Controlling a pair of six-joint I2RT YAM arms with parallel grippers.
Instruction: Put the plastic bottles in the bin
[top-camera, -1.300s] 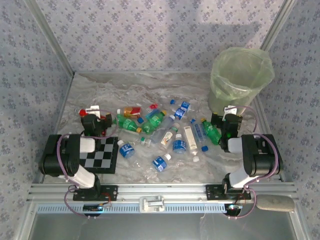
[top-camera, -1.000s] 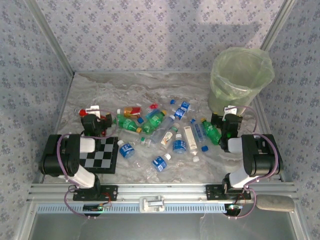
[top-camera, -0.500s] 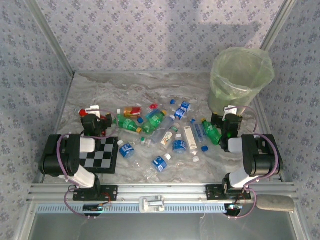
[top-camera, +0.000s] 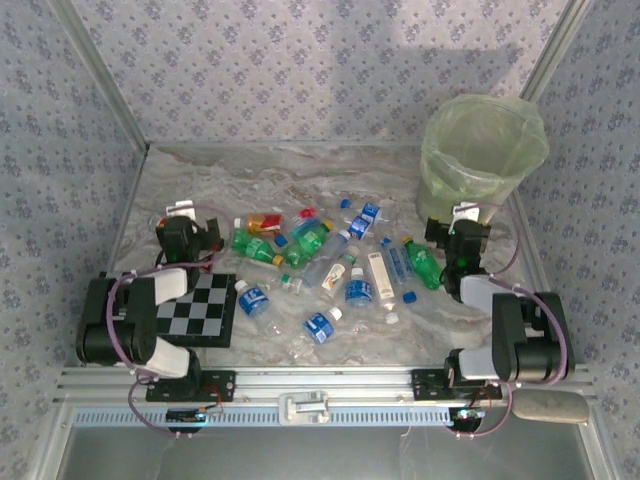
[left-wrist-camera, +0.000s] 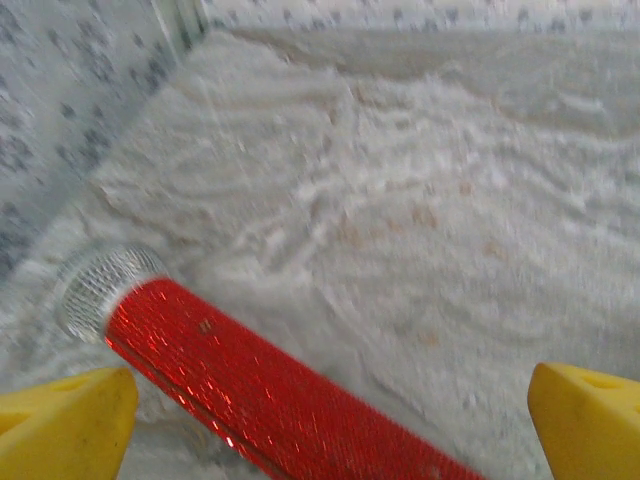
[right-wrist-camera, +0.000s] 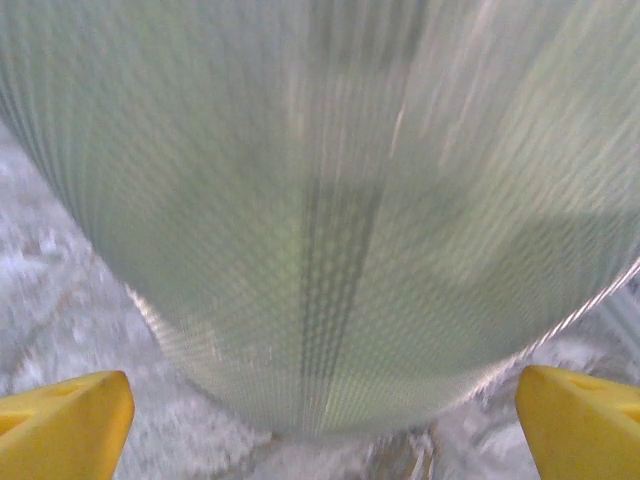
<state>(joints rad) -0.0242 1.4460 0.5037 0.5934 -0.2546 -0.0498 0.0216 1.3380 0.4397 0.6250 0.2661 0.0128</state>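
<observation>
Red microphone between spread left fingers

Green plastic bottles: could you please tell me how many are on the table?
3 green plastic bottles: one left, one central, one right, near the tall lined bin; more may be hidden.

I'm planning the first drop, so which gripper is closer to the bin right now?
Right. The right gripper sits open just before the base of the bin, facing it; the left gripper is across the table at the left side, by a red microphone.
</observation>
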